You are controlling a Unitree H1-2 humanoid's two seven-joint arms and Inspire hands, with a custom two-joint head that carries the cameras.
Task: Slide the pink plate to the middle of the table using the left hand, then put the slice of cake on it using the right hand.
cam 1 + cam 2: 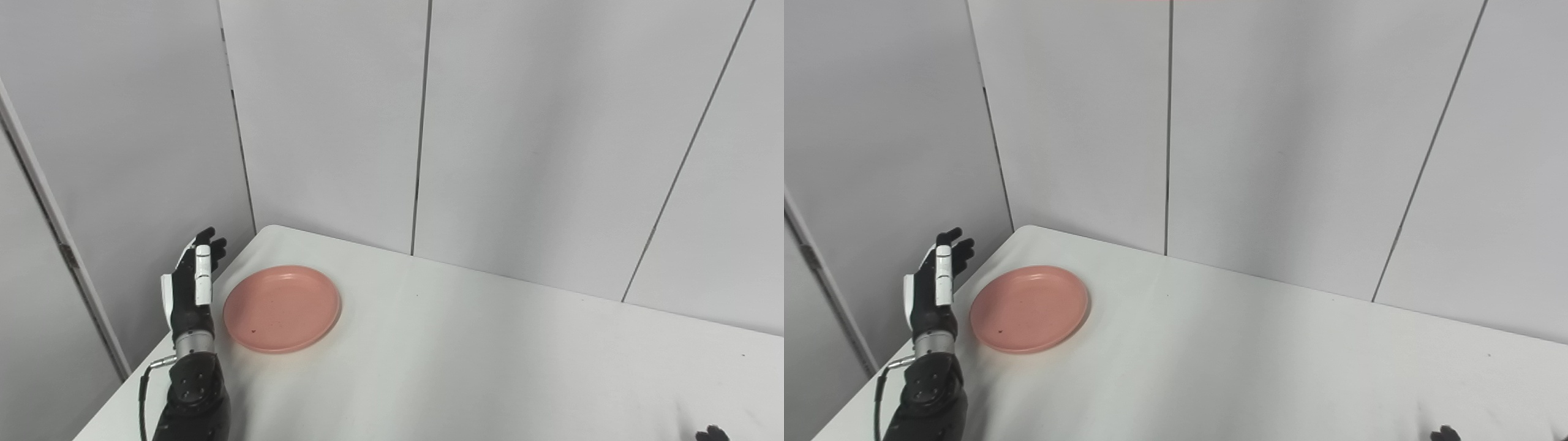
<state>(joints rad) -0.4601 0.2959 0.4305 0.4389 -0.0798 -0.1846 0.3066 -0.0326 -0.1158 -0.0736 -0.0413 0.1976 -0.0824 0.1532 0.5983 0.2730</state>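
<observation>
Grey wall panels stand behind the white table (pixel 490 343), which fills the lower part of the view. Its far left corner carries the pink plate (pixel 282 308), just right of the fingers (pixel 205 254). These belong to the left hand (pixel 193 288), upright with fingers partly bent, holding nothing, probably set to push the plate sideways. Only a dark tip of the right hand (pixel 712 434) shows; its state I cannot tell. No cake is visible.
</observation>
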